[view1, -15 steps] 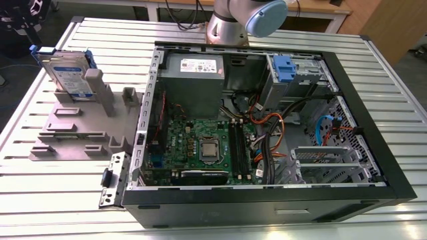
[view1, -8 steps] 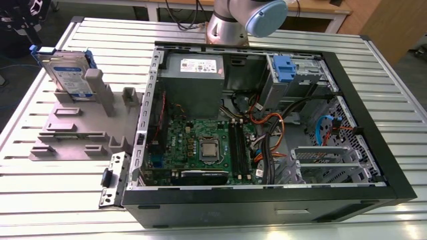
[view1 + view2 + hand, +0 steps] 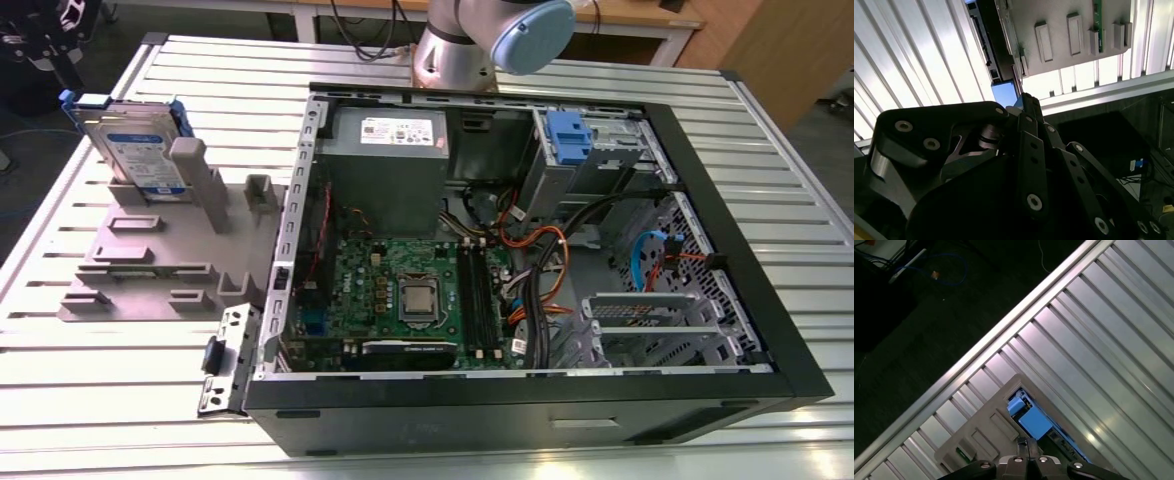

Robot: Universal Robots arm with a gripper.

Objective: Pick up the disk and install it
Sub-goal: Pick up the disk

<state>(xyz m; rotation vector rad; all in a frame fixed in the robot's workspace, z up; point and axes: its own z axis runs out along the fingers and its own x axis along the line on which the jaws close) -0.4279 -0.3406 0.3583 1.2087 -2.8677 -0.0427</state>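
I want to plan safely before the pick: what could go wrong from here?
The gripper looks shut above the disk; descending like this, it might strike the disk's top.
The disk stands upright in the grey holder; an off-centre grasp could tilt or jam it.
Orange and black cables lie inside the case and might snag the disk.

The exterior view looks steeply down over the table [image 3: 120,400], computer case [image 3: 507,410] and grey stand [image 3: 147,260]. Both wrist views look down past the gripper [image 3: 1027,442], sharing that stand and table.
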